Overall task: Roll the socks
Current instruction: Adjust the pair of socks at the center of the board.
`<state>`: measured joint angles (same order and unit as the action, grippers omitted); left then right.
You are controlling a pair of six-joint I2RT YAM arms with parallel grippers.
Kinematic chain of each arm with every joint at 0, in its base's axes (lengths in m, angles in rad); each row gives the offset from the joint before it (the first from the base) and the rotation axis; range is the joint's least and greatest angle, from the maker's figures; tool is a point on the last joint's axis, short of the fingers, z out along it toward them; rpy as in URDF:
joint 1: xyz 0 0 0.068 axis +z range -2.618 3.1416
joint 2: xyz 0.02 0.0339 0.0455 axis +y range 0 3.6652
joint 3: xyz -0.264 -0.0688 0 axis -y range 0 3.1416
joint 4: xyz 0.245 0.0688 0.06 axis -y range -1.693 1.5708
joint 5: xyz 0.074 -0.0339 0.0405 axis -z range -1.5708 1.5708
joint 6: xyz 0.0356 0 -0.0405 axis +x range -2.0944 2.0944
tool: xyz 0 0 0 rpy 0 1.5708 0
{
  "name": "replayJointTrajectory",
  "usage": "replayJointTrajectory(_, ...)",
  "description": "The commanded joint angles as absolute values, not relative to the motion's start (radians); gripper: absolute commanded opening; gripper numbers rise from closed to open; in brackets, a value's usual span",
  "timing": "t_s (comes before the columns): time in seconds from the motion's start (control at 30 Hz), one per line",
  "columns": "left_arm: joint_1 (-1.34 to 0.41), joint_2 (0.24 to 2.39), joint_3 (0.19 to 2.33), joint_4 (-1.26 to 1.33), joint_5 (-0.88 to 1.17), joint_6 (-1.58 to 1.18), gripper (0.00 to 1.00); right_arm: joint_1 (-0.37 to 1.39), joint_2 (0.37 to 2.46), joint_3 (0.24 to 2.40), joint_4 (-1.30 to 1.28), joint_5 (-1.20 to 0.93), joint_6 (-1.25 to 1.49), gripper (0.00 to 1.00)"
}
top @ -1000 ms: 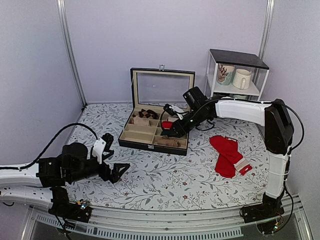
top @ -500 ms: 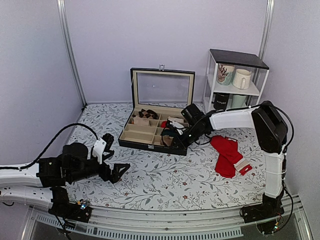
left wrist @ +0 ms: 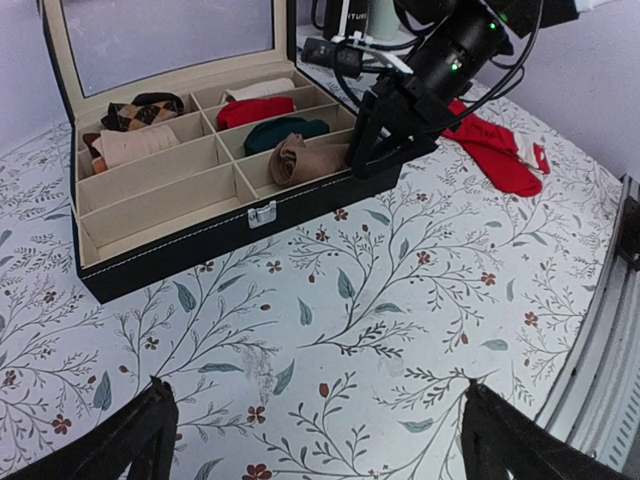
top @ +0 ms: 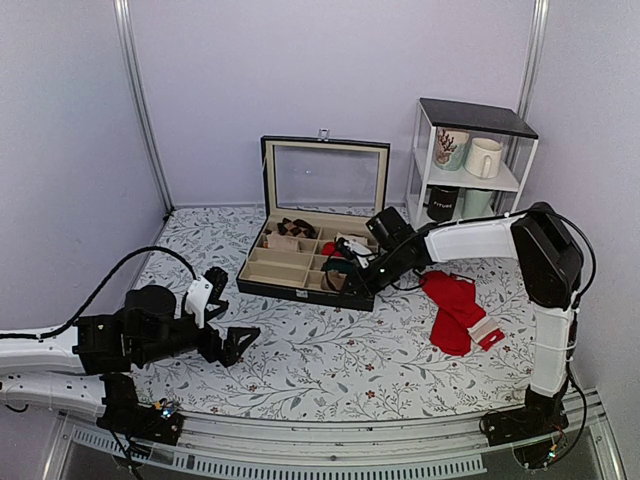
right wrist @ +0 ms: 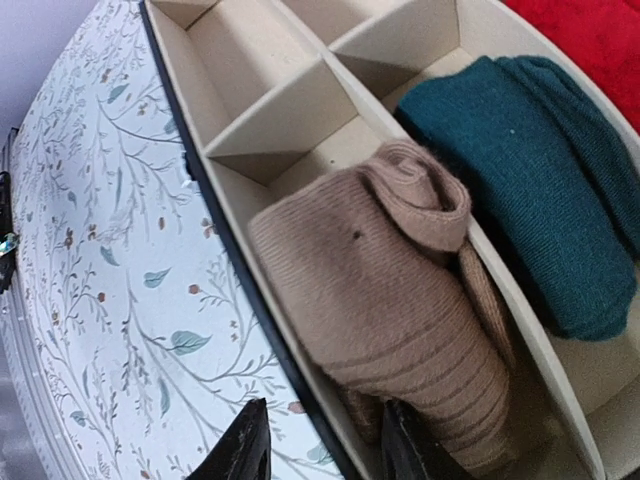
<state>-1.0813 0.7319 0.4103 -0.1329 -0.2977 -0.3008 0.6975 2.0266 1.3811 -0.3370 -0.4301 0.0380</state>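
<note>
**Spotter:** Where are the socks right now?

**Operator:** That's the tan roll, sitting in the front right compartment of the black box. My right fingers are spread over its near end and gripping nothing. One tip is outside the front wall, and the other is down against the roll.

**Spotter:** So that's your hazard?

**Operator:** That's it. If I squeeze here, I reckon I pinch the wall rather than the knit, and I drag or tip the whole box. There's also a loose strip of sock lying along the divider. If I snag that pulling out, the roll could come undone.

**Spotter:** What's next to it?

**Operator:** A teal roll is one compartment back, then a red roll, then something pale nearest the lid. In the left column, a patterned roll and a beige one share the back. The two long compartments in front of them hold nothing.

**Spotter:** And the left arm?

**Operator:** My left fingers are wide apart with nothing between them, up above the worktop and well apart from the box. The red socks lie flat off to the right. The mugs are on the shelf behind.
</note>
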Motion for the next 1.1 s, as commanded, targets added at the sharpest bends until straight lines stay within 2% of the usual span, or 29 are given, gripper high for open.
replayJointTrajectory(0.0,-1.066,0.728,0.410,-0.121,-0.289,-0.299,0.99,0.690,1.908,1.390,-0.372,-0.490,0.042,0.42)
replayJointTrajectory(0.2,-1.065,0.735,0.413,-0.119,-0.285,-0.297,0.99,0.690,1.893,1.439,-0.402,-0.475,0.056,0.45)
replayJointTrajectory(0.63,-1.065,0.741,0.414,-0.119,-0.284,-0.296,0.99,0.690,2.105,1.600,-0.389,-0.467,0.070,0.61)
replayJointTrajectory(1.07,-1.063,0.736,0.408,-0.123,-0.282,-0.298,0.99,0.715,2.205,1.623,-0.334,-0.536,0.044,0.62)
